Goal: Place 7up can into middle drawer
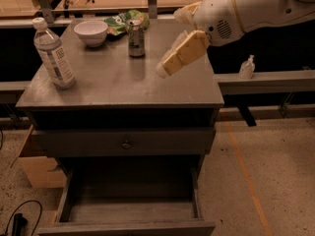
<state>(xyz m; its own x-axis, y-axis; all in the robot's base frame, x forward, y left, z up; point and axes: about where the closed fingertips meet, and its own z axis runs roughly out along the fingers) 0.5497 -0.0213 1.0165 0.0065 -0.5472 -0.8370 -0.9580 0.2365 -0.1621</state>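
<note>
The 7up can [136, 38] stands upright near the back middle of the grey cabinet top [118, 82]. The middle drawer [133, 211] is pulled out below, and its flat grey floor holds nothing. My gripper [170, 45] hangs above the right part of the cabinet top, to the right of the can and a little nearer the camera, apart from it. Its cream fingers [182, 55] stand apart and hold nothing.
A clear water bottle [54, 50] stands at the left of the top. A white bowl [91, 32] and a green bag [118, 21] sit at the back. A closed drawer front with a knob [125, 144] is above the open drawer. A cardboard box [37, 171] sits at lower left.
</note>
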